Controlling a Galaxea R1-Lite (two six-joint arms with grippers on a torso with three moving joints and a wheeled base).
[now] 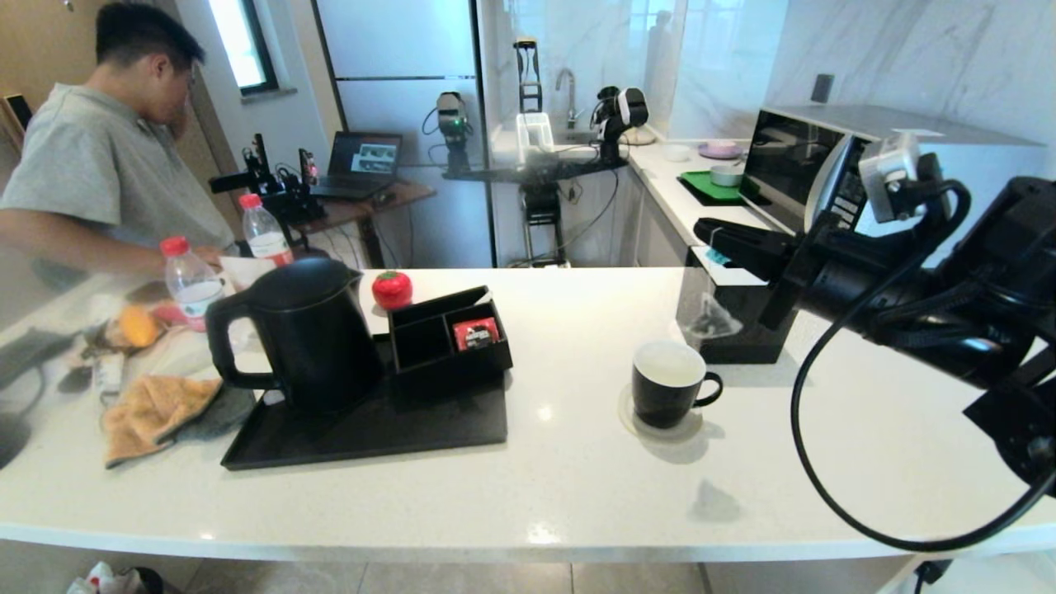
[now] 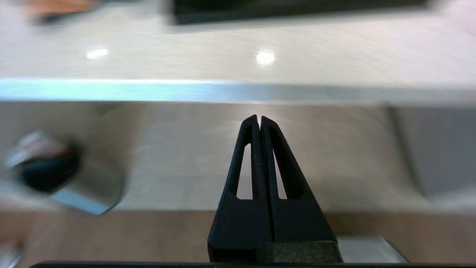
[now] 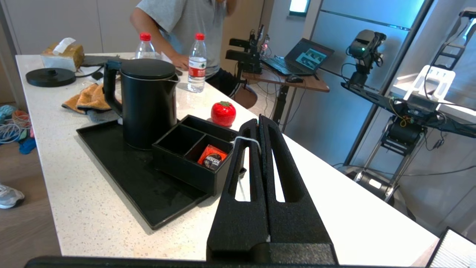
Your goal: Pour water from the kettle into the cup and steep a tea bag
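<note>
Step in hand: steeping. The right hand (image 1: 719, 239) is pinched on the string (image 3: 245, 139) of the tea bag (image 1: 711, 318), which hangs in the air above and just behind the cup (image 1: 668, 384), clear of its rim and a little toward the worktop's far edge. In the right wrist view a white loop of string crosses the closed fingers (image 3: 256, 156); the bag itself is hidden there.

The cup stands on a pale coaster (image 1: 635, 422) at the middle of the worktop (image 1: 544, 495), nearer its front edge, handle toward the robot's right. Its white inside shows; water cannot be made out with certainty.

The kettle (image 1: 309, 330) stands upright, lid on, on the black tray (image 1: 371, 433) toward the worktop's left end, with a compartment box (image 1: 445, 338) touching or just beside it on the tray; a red packet (image 1: 477, 334) lies in one compartment.

The left hand (image 2: 259, 121) is closed on nothing and is off the worktop, just out past its front edge.

Judgement: pouring appears done, since the kettle is parked. The next move calls for bringing the bag forward over the cup's mouth and lowering it straight in, keeping hold of the string. Risk: the hanging bag may swing and catch the rim.
</note>
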